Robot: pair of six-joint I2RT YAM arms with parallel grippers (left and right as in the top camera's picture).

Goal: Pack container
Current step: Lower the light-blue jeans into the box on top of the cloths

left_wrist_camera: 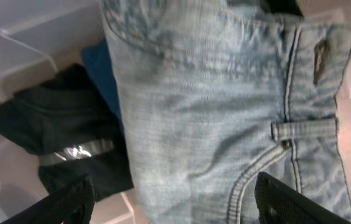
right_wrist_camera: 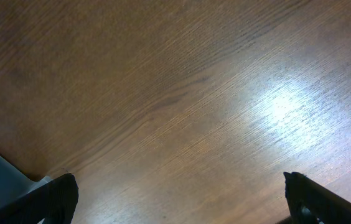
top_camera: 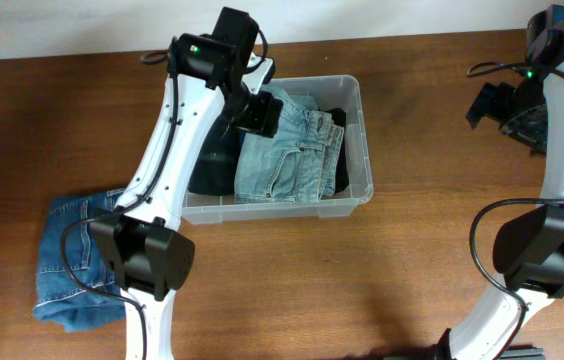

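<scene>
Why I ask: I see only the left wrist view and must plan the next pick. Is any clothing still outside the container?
Observer: Yes, darker blue jeans lie on the table, left of the container.
Operator: Is the right gripper holding anything?
Observer: No, it hovers over bare table, fingers open and empty.
Operator: Is it near the container?
Observer: It sits off to the container's right, not over it.

We saw a clear, glossy plastic container (top_camera: 365,150), pale faded denim jeans (top_camera: 287,150) with raised stitched seams, a matt black cloth (top_camera: 212,170), darker blue denim (top_camera: 67,260), and a smooth wood-grain table (top_camera: 412,250) with a soft sheen.
</scene>
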